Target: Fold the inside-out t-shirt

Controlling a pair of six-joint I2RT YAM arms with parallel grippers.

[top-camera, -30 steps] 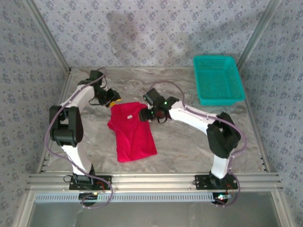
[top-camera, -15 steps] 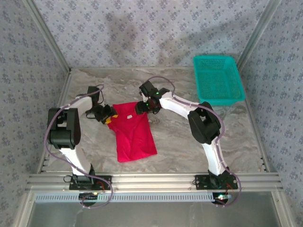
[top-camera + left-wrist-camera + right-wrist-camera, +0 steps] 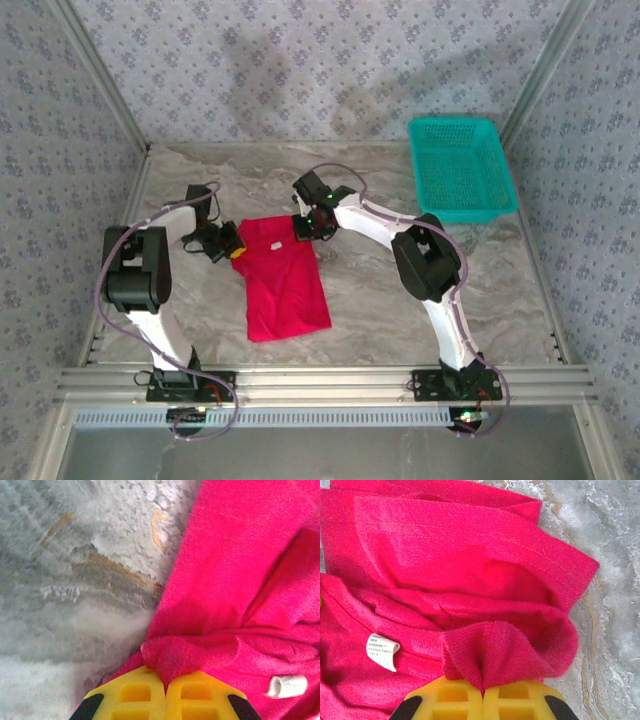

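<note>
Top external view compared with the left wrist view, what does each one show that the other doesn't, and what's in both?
The top external view gives the wider scene: the teal basket at the far right, both arms, the whole red t-shirt laid out, and the right end effector at its far edge. The left wrist view gives close detail: the left end effector shut on a bunched fold of cloth, and a small white tag. Both show the t-shirt on the marbled table.

T-shirt (image 3: 285, 285) soft matt knit cloth; tbl (image 3: 390, 300) smooth, marbled; basket (image 3: 455, 123) plastic mesh.
</note>
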